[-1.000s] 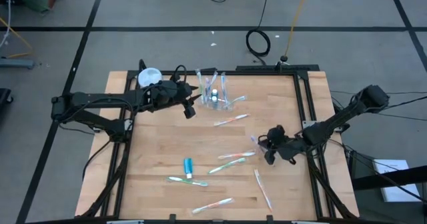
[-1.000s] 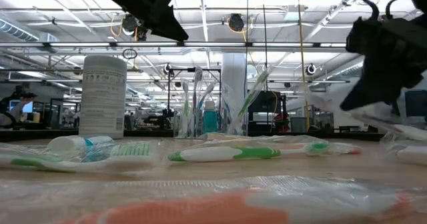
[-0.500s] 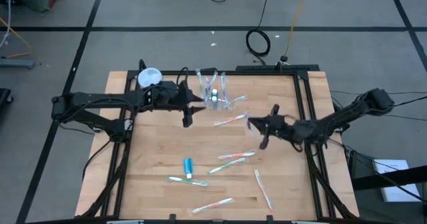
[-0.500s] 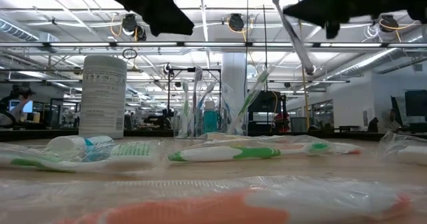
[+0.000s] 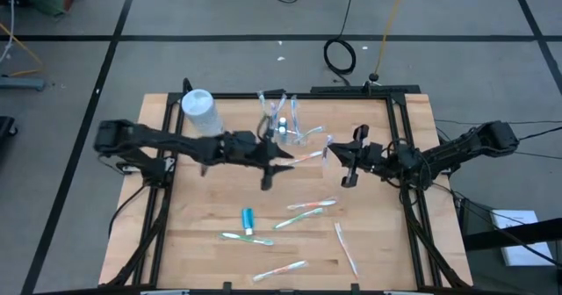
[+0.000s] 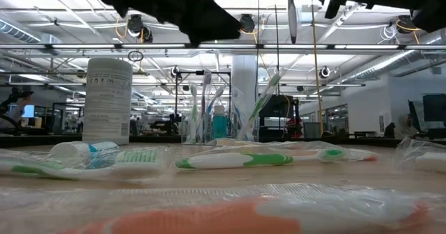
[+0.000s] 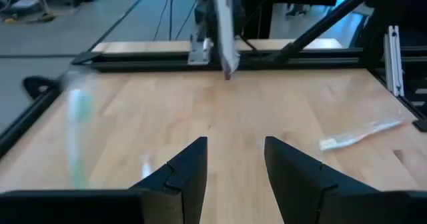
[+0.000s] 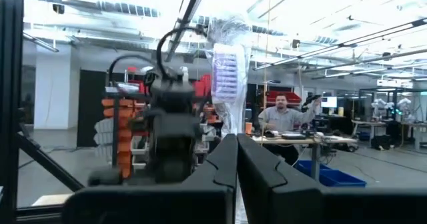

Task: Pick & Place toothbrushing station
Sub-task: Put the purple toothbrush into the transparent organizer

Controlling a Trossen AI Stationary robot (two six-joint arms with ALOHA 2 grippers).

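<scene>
A clear cup (image 5: 285, 130) with several toothbrushes stands upright at the far middle of the table, also in the low view (image 6: 209, 122). My right gripper (image 5: 341, 157) hangs right of the cup, shut on a wrapped white toothbrush (image 5: 327, 145). That toothbrush stands nearly upright in the air (image 6: 290, 14). My left gripper (image 5: 269, 174) hovers open over the table's middle, near side of the cup, with nothing between its fingers (image 7: 235, 164). Several wrapped toothbrushes (image 5: 312, 205) and a blue toothpaste tube (image 5: 248, 218) lie flat on the wood. My right gripper pinches the wrapped toothbrush between its two shut fingers (image 8: 223, 164), which lie across it. The wrapped length (image 8: 227, 71) rises above the fingers, and its lower end (image 7: 228, 67) hangs free. The toothbrush is lifted clear of the table, close to upright. Which part of it lies between the fingers is hidden by them.
A white-blue cylindrical container (image 5: 198, 109) stands at the far left, and is tall in the low view (image 6: 106, 102). One toothbrush (image 5: 305, 157) lies between the two grippers. Black frame rails (image 5: 399, 146) run along the table's edges. A person sits in the room beyond (image 8: 280, 114).
My right gripper has risen from the table's right side with the toothbrush, gone toward the far edge and the cup, and tipped its fingers upward. The toothbrush has swung from a slant to nearly upright. My left gripper has reached from beside the cup toward the table's middle, sinking.
</scene>
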